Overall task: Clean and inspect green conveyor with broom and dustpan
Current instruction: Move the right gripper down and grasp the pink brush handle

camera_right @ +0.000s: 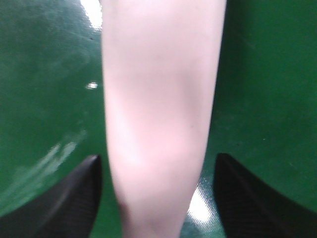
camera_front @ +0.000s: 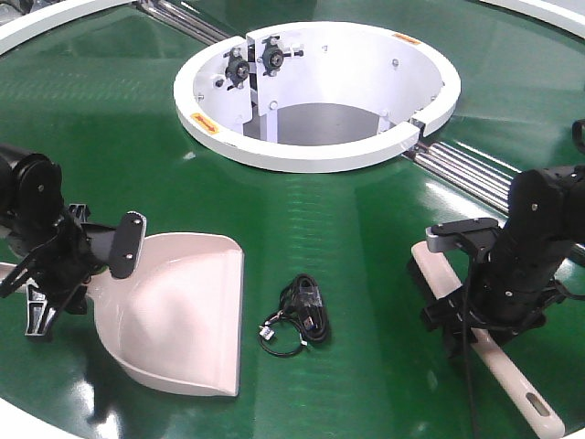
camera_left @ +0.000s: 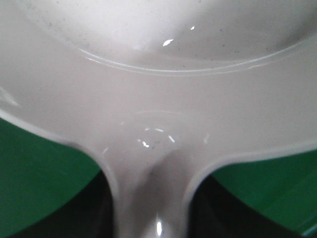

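Beige dustpan (camera_front: 183,320) and broom (camera_front: 512,381), cable (camera_front: 302,320) between

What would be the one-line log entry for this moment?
left gripper: shut on dustpan handle | right gripper: open, astride broom | black cable: on green conveyor, untouched

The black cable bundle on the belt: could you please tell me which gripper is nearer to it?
Right. The right gripper straddles the broom just right of the cable bundle; the left gripper sits at the dustpan handle, with the whole pan between.
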{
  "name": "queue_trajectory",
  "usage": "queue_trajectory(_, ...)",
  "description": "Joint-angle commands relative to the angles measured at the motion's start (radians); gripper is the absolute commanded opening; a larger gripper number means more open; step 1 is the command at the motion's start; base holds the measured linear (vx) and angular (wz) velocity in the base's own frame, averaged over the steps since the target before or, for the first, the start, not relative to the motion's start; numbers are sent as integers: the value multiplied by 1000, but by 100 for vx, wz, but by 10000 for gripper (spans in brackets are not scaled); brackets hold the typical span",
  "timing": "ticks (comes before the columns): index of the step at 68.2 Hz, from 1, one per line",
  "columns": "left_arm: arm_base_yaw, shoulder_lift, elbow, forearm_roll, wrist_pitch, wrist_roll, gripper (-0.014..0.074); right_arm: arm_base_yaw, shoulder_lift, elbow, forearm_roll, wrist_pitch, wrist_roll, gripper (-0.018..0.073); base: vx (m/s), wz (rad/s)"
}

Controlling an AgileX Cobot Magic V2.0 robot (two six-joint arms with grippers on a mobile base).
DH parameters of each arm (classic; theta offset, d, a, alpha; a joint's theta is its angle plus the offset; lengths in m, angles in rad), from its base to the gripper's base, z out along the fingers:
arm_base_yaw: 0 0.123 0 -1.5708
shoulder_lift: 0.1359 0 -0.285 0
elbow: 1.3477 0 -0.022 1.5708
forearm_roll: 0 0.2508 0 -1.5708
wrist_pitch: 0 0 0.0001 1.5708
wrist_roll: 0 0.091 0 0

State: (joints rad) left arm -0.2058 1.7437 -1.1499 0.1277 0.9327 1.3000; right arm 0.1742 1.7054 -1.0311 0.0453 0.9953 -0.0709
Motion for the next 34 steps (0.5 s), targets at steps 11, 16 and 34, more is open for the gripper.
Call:
queue_trajectory(11,-10,-36,-25,-8,-2,4,-8,0,-27,-26,-31,1,-2,160,0,0)
queue_trajectory(16,-10,-36,-25,-8,-2,4,-8,0,-31,-26,-32,-1,-2,71,0,0)
queue_trajectory(34,-10,-36,-25,-8,-2,4,-8,4,-106,-28,-19,-8,0,-6,0,0)
